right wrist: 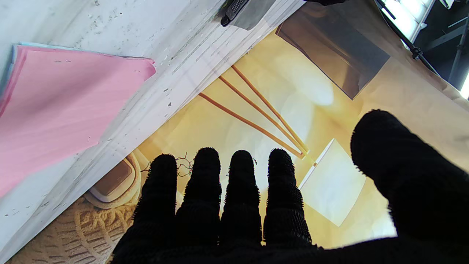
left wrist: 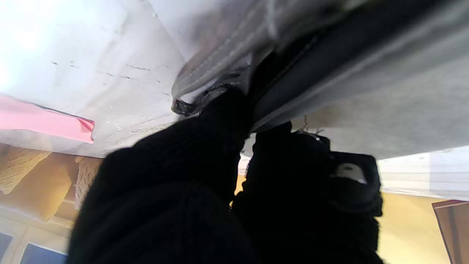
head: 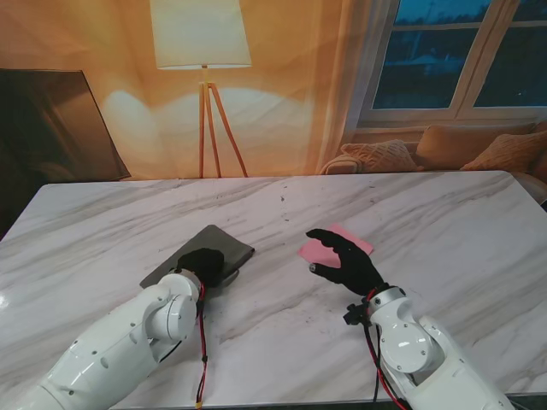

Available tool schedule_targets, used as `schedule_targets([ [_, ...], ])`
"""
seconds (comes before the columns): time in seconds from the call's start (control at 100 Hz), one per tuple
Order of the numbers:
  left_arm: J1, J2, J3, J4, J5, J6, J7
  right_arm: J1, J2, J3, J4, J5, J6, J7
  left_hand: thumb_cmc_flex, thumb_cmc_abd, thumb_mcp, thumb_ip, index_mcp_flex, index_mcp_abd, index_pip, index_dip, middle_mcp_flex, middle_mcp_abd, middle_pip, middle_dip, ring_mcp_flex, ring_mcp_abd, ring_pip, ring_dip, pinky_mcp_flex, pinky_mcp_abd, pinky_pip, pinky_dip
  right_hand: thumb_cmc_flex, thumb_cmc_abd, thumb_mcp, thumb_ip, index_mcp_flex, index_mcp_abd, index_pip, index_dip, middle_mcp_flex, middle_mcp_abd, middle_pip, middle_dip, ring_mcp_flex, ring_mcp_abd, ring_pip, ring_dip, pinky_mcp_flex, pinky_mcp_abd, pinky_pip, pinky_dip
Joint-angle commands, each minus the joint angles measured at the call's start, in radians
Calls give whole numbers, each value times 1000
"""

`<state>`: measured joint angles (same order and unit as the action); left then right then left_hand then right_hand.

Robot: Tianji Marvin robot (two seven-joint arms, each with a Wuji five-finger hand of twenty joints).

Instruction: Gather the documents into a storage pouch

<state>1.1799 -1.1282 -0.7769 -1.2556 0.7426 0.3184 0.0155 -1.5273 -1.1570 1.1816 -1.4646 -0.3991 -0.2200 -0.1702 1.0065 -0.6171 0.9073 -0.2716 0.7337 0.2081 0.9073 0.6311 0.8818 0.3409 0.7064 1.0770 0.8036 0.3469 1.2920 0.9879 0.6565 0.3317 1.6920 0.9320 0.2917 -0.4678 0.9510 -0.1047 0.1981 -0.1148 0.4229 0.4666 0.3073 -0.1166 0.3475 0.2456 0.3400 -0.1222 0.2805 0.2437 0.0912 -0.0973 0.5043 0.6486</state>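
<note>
White marble table (head: 444,213), lamp (head: 202,34) + window (head: 466,51) behind. Left hand (head: 203,263) grips pouch (head: 209,243), hiding its near edge; right hand (head: 346,260) spread wide, empty, over pink paper (head: 355,239).

Arms: our two forearms are glossy white rounded shells with bulbous wrist joints.
Hands: our left hand (head: 203,264) and right hand (head: 346,260) wear fuzzy black knit gloves.
Cables: thin red and black wires run just behind each wrist.
</note>
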Motion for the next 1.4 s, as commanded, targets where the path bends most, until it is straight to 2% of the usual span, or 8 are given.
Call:
schedule_targets([
  [0.0, 20, 8, -12, -31, 19, -16, -1, 0, -2, -4, -1, 1, 8, 15, 101, 86, 3, 7, 31, -42, 203, 119, -20, 42, 30, 35, -31, 82, 80, 25, -26, -66, 20, 44, -22, 6, -13, 8, 35, -1, 6, 11, -18, -7, -12, 5, 1, -4, 2, 9, -3, -15, -4, 18],
  [0.34, 96, 36, -119, -177, 109, -68, -44, 0, -2, -10, -6, 9, 26, 23, 135, 142, -84, 4, 13, -41, 209, 249, -36, 35, 61, 80, -34, 37, 105, 81, -61, -89, 4, 113, -19, 4, -6, 8, 36, 5, 9, 13, -22, 1, -7, 7, 2, 1, 6, 9, 2, -46, -11, 10],
  [0.55, 134, 46, -170, -262, 118, -103, -99, 9, -3, -27, 0, 5, 44, 20, 128, 121, -56, 0, 43, -53, 196, 278, -13, 30, 66, 80, -18, 37, 112, 97, -61, -92, 6, 146, -8, -13, 38, 4, 45, 10, 26, 16, -8, 9, 27, 17, -17, -23, 17, 6, -11, -98, -38, -22],
  [0.71, 145, 50, -187, -312, 96, -124, -137, 14, -4, -39, 2, -2, 47, 17, 124, 120, -48, 0, 46, -57, 192, 281, -13, 30, 64, 82, -16, 36, 114, 97, -60, -95, 6, 148, 20, -43, 85, -3, 50, 1, 41, 15, -11, 6, 54, 12, -15, -31, 31, 3, -6, -113, -29, -40],
  [0.96, 147, 49, -187, -364, 49, -145, -161, 26, -5, -62, 18, -36, 41, -7, 122, 121, -47, 1, 47, -57, 189, 285, -11, 32, 61, 86, -16, 36, 116, 98, -60, -98, 7, 151, 79, -102, 146, -15, 62, -18, 62, 14, 0, -2, 66, 7, -35, -52, 32, 2, -17, -128, -17, -62],
  [1.14, 143, 42, -165, -381, 18, -158, -149, 30, -5, -71, 22, -43, 37, -10, 125, 121, -48, 6, 54, -64, 182, 286, -10, 37, 58, 88, -16, 42, 117, 100, -61, -96, 9, 154, 113, -144, 197, -35, 65, -29, 82, 9, 9, -13, 75, 6, -38, -54, 38, 4, -24, -127, 6, -87],
  [1.39, 137, 34, -139, -404, -28, -174, -135, 35, -6, -82, 30, -52, 33, -19, 123, 120, -49, 9, 58, -68, 174, 296, -6, 36, 56, 90, -13, 39, 118, 101, -59, -99, 11, 157, 152, -181, 230, -31, 66, -33, 94, 5, 42, -10, 95, 17, -24, -52, 46, 7, -19, -113, 27, -98],
])
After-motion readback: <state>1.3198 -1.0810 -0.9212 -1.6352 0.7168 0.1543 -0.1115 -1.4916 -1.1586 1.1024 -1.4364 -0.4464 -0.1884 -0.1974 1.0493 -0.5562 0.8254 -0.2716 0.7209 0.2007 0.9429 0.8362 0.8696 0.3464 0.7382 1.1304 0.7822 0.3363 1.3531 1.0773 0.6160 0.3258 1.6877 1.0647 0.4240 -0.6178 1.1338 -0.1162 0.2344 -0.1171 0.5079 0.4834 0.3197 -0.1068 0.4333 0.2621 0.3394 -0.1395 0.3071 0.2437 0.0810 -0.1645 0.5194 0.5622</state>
